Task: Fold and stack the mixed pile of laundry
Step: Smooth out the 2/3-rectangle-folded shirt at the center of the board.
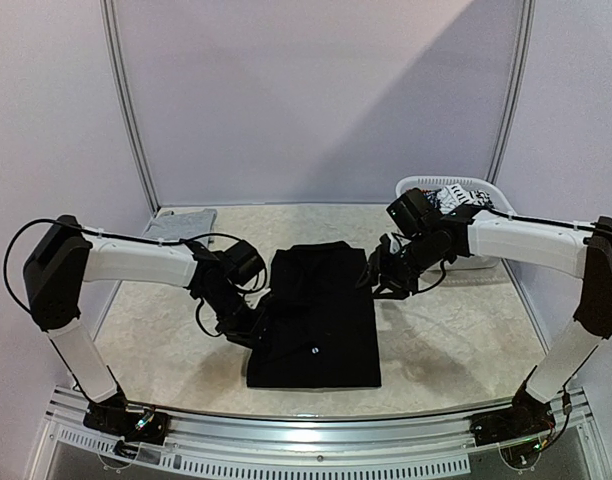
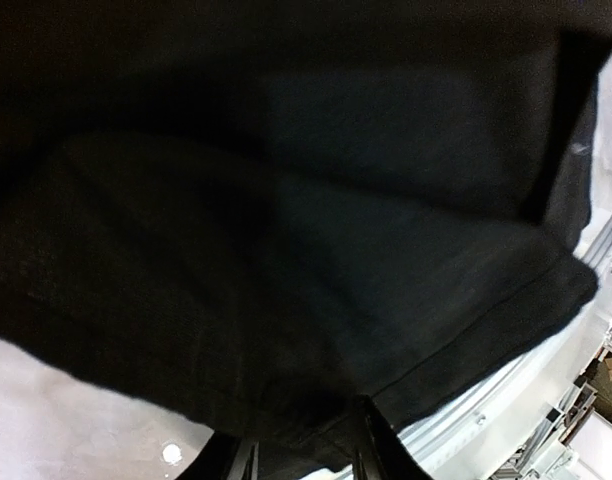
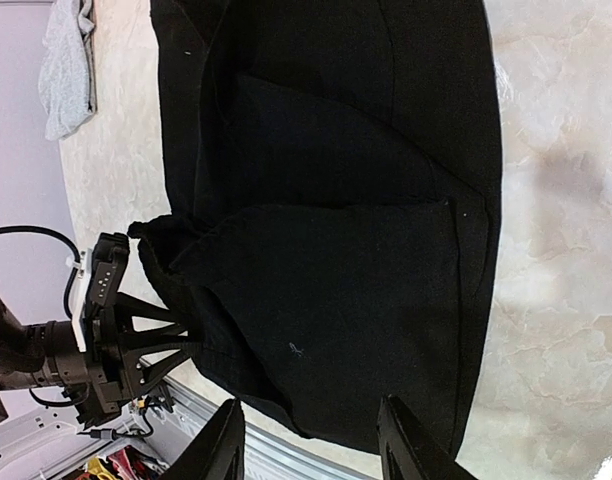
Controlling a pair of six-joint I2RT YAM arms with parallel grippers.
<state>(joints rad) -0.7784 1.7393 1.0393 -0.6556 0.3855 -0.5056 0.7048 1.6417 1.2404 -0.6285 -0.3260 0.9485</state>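
The left claw (image 2: 301, 445) sat at the near left edge of the black garment (image 2: 286, 250). Its own camera showed little else: dark cloth hung right across the lens, the hem dipped between the two fingers (image 2: 381, 450) at the bottom of the view, and a strip of metal rail (image 2: 506, 400) showed beyond. Whether those fingers were pinching the hem or only standing around it could not be told from there. The right wrist camera gave the outside look, with the cloth bunched up against that claw's fingertips, but it did not settle the grip either. The right claw (image 3: 311, 410) hung spread by the garment's far right edge, with nothing between its fingers.

From above, the garment lay in the middle of the table (image 1: 436, 340) as a rough rectangle of folded layers, between the two arms. Only that view took in the white basket (image 1: 491, 190) at the far right corner, with a black-and-white printed piece (image 1: 454, 198) inside it. The grey top (image 1: 181, 222) lay flat at the far left corner, well apart from the black garment; the right wrist camera caught one end of it too.

A small pale mark (image 3: 294, 348) showed on the black cloth, too small to read
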